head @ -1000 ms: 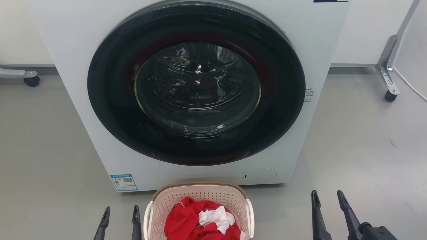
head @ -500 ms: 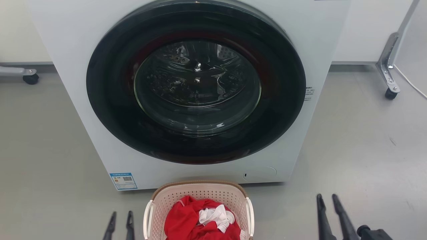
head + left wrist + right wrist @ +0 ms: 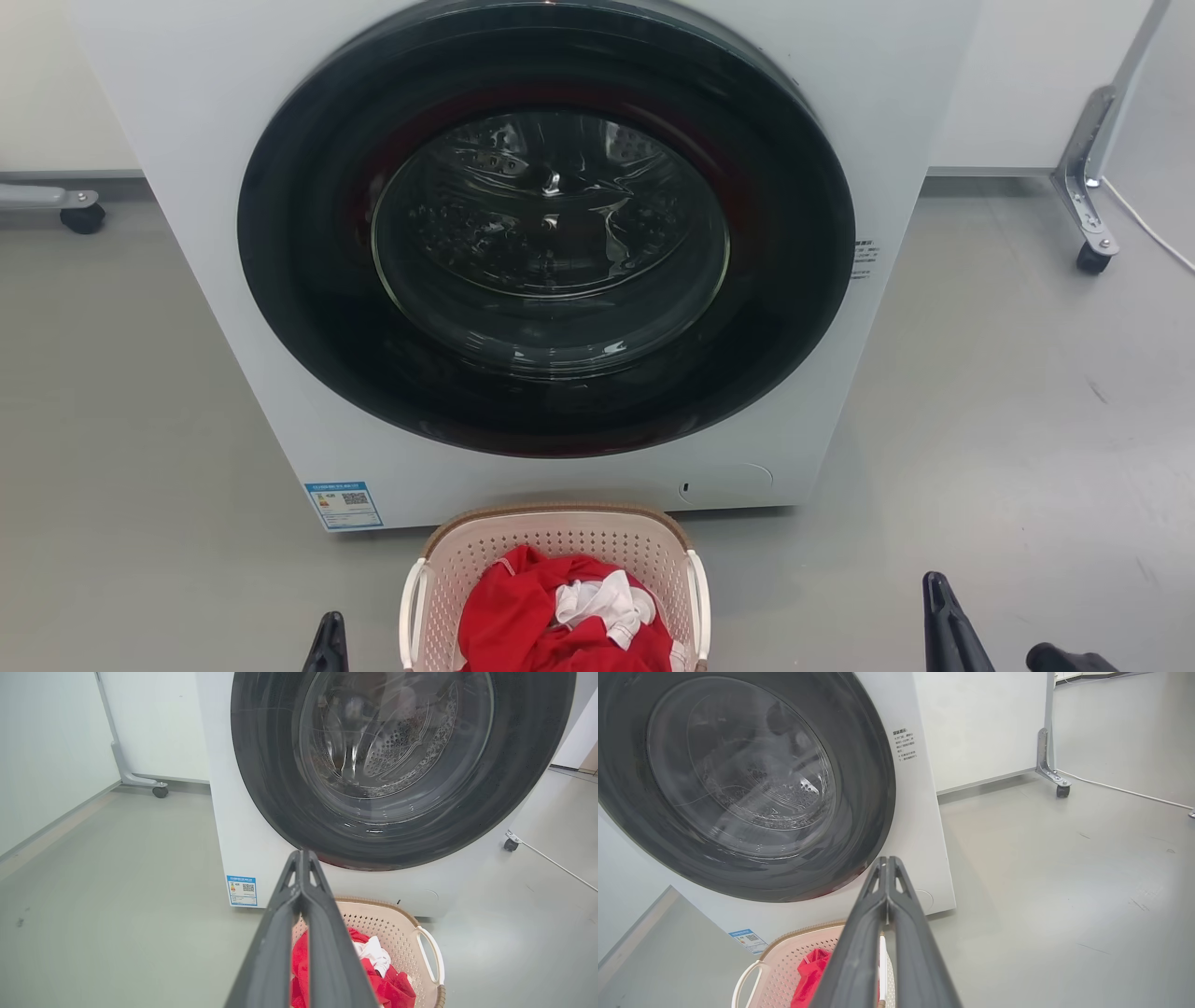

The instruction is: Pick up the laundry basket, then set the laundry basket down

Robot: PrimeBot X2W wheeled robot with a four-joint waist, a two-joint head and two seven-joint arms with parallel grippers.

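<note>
The grey floor [image 3: 1008,420] takes up most of the scene, and on it stands a white front-loading washer [image 3: 187,140]. Its round dark door [image 3: 546,233] is closed, and the steel drum glints behind the glass. A metal wheeled frame [image 3: 1088,187] stands off to the washer's right, against the pale wall.

The laundry basket [image 3: 560,541] sits on the floor directly in front of the washer, below the door and close to the machine's base (whether it touches the base cannot be told). Its cream perforated walls rise to a brown rim, with white handles [image 3: 700,607] on both sides. Inside lies a crumpled red garment [image 3: 523,616] with a white cloth [image 3: 607,602] on top.

The left gripper [image 3: 329,630] hangs just beside the basket's left handle, apart from it. In the left wrist view its two fingers [image 3: 280,933] are pressed together at the tips, pinching nothing. The right gripper [image 3: 934,588] is well apart from the basket on the other side. Its fingers [image 3: 859,952] are likewise closed tip to tip and empty.

A small blue label [image 3: 343,504] is stuck at the washer's lower left corner.
</note>
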